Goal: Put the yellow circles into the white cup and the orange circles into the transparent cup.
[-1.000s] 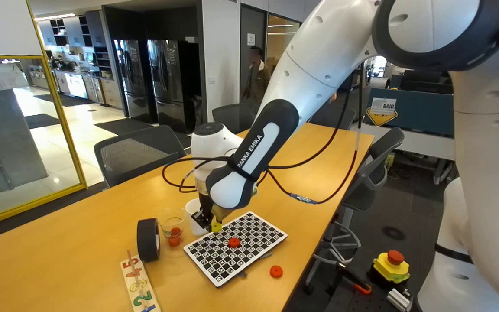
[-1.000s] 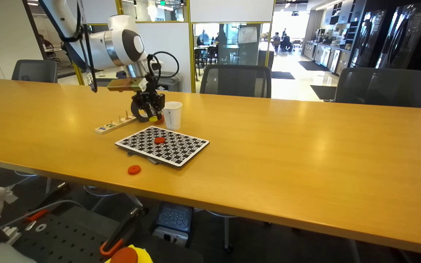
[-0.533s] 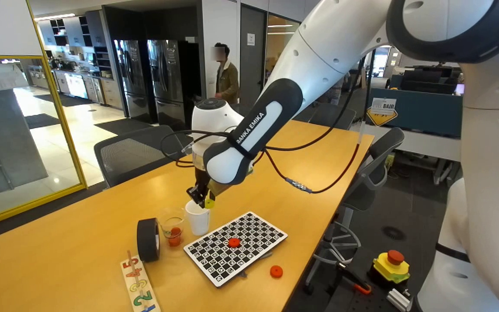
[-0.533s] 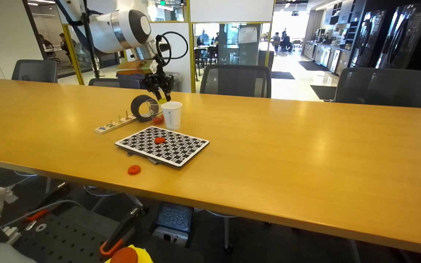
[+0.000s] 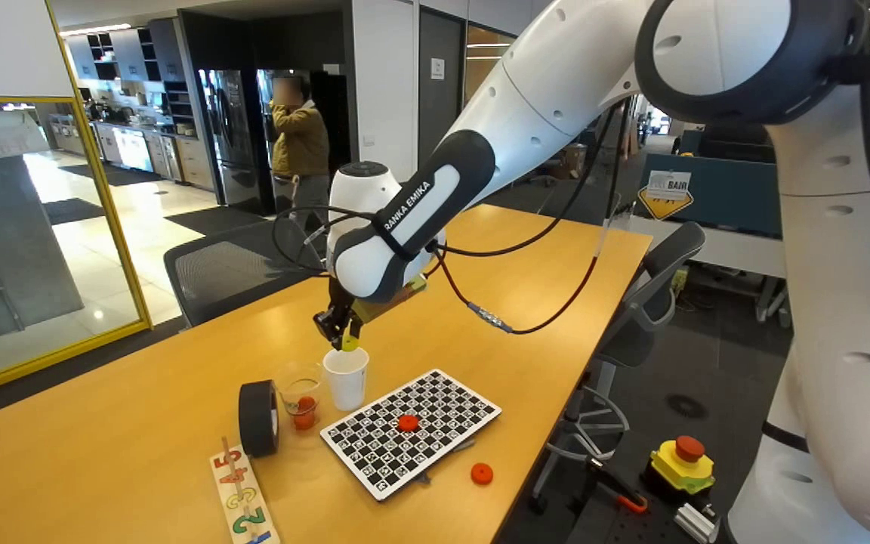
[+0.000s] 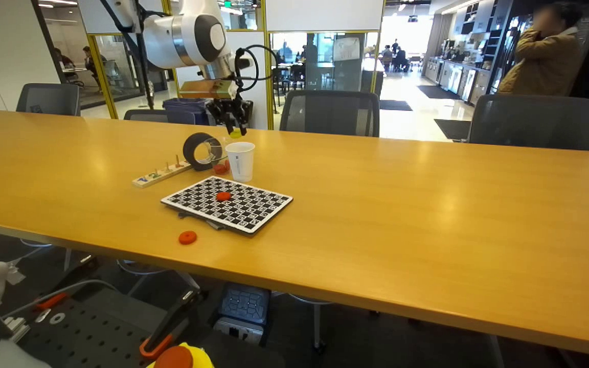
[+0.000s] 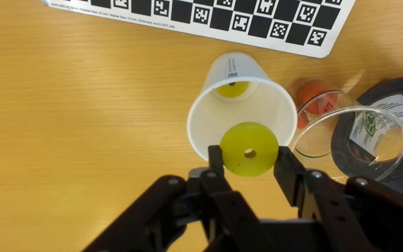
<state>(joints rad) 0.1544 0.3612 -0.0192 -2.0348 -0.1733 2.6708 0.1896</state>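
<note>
- The gripper (image 7: 249, 154) was closed on a yellow disc (image 7: 248, 138), its two fingertips (image 7: 216, 157) pressed to opposite edges, straight across the width.
- That disc was just above the mouth of the white cup (image 6: 242, 162), clear of it in an exterior view; in the wrist view its outline crossed the cup's rim.
- Its flat face was turned toward the wrist camera, the central hole showing; the axis through that hole ran roughly along the camera's line of sight. How far it tilted from level could not be told.
- The white cup stood upright on the table (image 6: 427, 204), long axis vertical, wide mouth up, narrower base down.
- At its bottom was another yellow disc (image 7: 232, 91), face toward the mouth, partly hidden by the rim.
- The transparent cup (image 5: 302, 387) stood upright just beside it, mouth up, with orange discs (image 7: 315, 91) low inside; their lean was unclear.
- One orange disc (image 5: 408, 423) lay flat on the checkerboard (image 5: 446, 412); a further orange disc (image 5: 482, 474) lay flat on the table nearby.
- A black roll (image 5: 254, 419) stood on edge near the transparent cup, its hollow axis level.
</note>
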